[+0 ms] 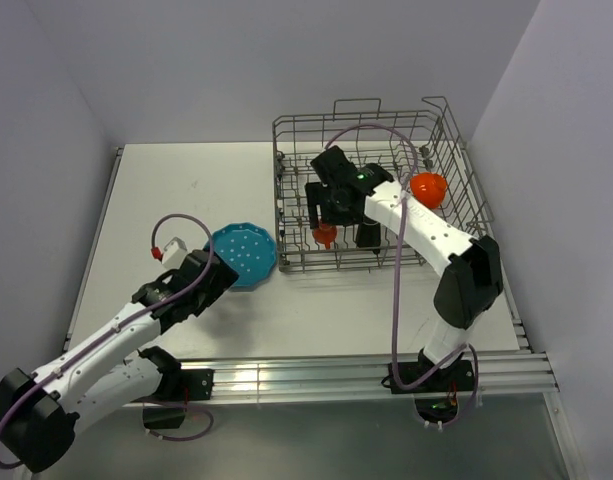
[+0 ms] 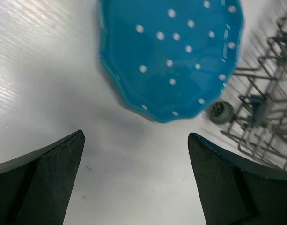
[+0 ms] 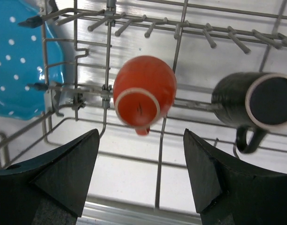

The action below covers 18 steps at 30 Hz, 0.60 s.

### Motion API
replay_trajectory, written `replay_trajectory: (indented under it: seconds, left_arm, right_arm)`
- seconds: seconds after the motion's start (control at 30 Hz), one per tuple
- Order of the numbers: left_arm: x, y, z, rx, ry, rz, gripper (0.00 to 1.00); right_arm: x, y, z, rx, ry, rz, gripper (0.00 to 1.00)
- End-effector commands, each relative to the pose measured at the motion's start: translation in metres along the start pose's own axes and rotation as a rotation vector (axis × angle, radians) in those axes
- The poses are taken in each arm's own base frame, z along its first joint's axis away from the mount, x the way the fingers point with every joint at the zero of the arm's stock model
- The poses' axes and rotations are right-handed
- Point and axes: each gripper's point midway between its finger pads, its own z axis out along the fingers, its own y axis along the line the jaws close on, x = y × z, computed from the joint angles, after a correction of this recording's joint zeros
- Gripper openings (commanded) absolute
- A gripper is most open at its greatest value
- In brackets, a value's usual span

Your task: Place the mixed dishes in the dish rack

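Note:
The teal white-dotted plate (image 1: 243, 255) lies flat on the table just left of the grey wire dish rack (image 1: 351, 119). My left gripper (image 1: 222, 272) is open and empty at the plate's near edge; the left wrist view shows the plate (image 2: 171, 56) ahead of the gripper (image 2: 136, 140). My right gripper (image 1: 324, 215) is open and empty inside the rack, above the small orange cup (image 3: 143, 96), which sits upside down on the tines. The dark brown mug (image 3: 255, 105) is upside down beside the cup. The orange-red bowl (image 1: 428, 188) rests at the rack's right side. I cannot make out the clear glass.
The rack's wires (image 3: 180, 26) and upright tines surround my right gripper (image 3: 141, 136). A small rack wheel (image 2: 221, 112) sits beside the plate. White walls enclose the table (image 1: 186, 190) at the back and both sides. A metal rail (image 1: 316, 375) runs along the near edge.

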Motion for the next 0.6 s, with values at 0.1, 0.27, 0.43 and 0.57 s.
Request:
replay_trajectory:
  seconds: [0.1, 0.27, 0.43, 0.57]
  left_arm:
    - [-0.015, 0.023, 0.03, -0.089, 0.036, -0.064, 0.92]
    - [-0.019, 0.027, 0.049, -0.121, 0.096, -0.099, 0.87]
    - [-0.03, 0.018, 0.06, -0.158, 0.099, -0.11, 0.84]
    - [-0.032, 0.022, 0.07, -0.224, 0.109, -0.1, 0.8]
  right_arm:
    - [-0.013, 0.009, -0.07, -0.104, -0.176, 0.019, 0.8]
    - [0.0, 0.013, -0.119, -0.171, -0.266, 0.022, 0.79]
    - [0.014, 0.007, -0.155, -0.208, -0.327, 0.026, 0.79]
    - [0.025, -0.002, -0.174, -0.229, -0.363, 0.035, 0.78]
